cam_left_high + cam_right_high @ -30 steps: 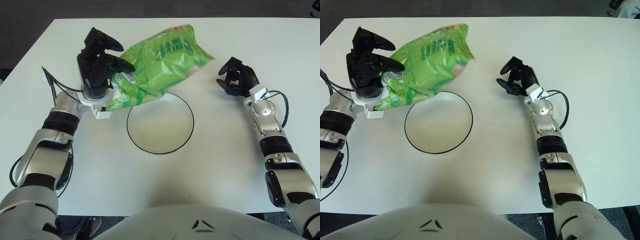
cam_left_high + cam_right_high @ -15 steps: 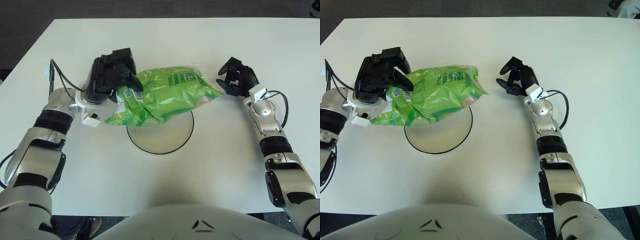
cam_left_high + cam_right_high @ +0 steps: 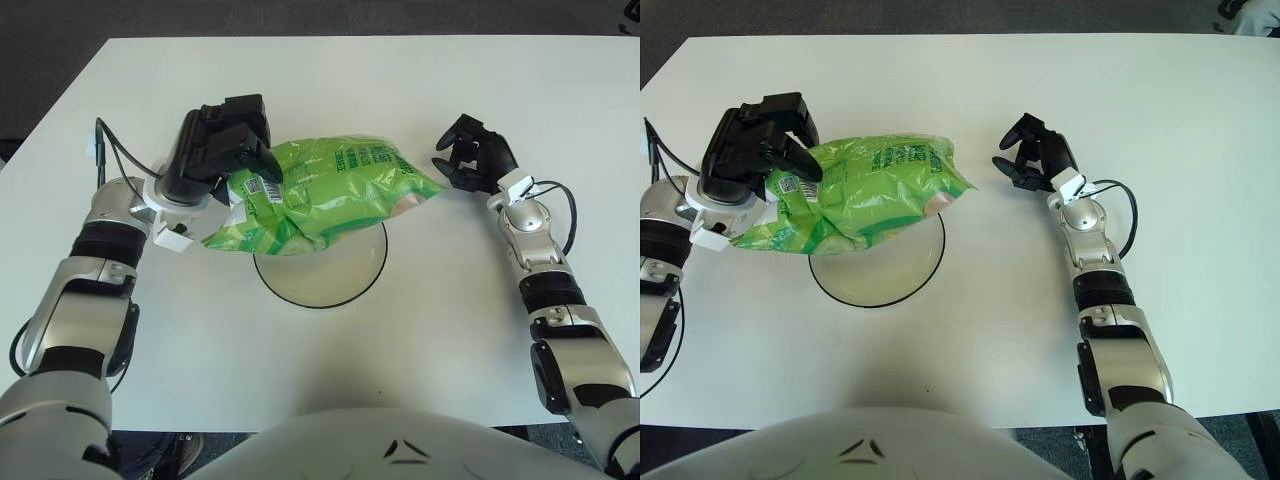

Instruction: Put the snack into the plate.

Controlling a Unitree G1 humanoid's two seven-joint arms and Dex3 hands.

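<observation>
The left robot hand (image 3: pixel 222 148), black and three-fingered, is clamped on the left end of a crinkled bright green plastic snack bag (image 3: pixel 320 192) with darker green printing and a small white barcode label near the grip. Its fingers (image 3: pixel 790 150) curl over the top edge of the bag, close by that label. From the left robot hand the bag stretches out sideways toward the robot's right, lying roughly level and lifted off the white desk (image 3: pixel 420 330). Its far end tapers to a point that reaches close to the right robot hand (image 3: pixel 472 160) without touching it.

Just below and to the right of the left robot hand sits a round, shallow, white plate with a thin dark rim (image 3: pixel 330 302). The bag hangs over the rear half of this plate and hides that part of the rim; the near half of the plate is uncovered. Whether the underside of the bag touches the plate cannot be told from either view.

The right robot hand, also black, is parked out to the right of the plate, low over the desk, with its fingers loosely curled and holding nothing. A black cable loops beside its silver wrist.
</observation>
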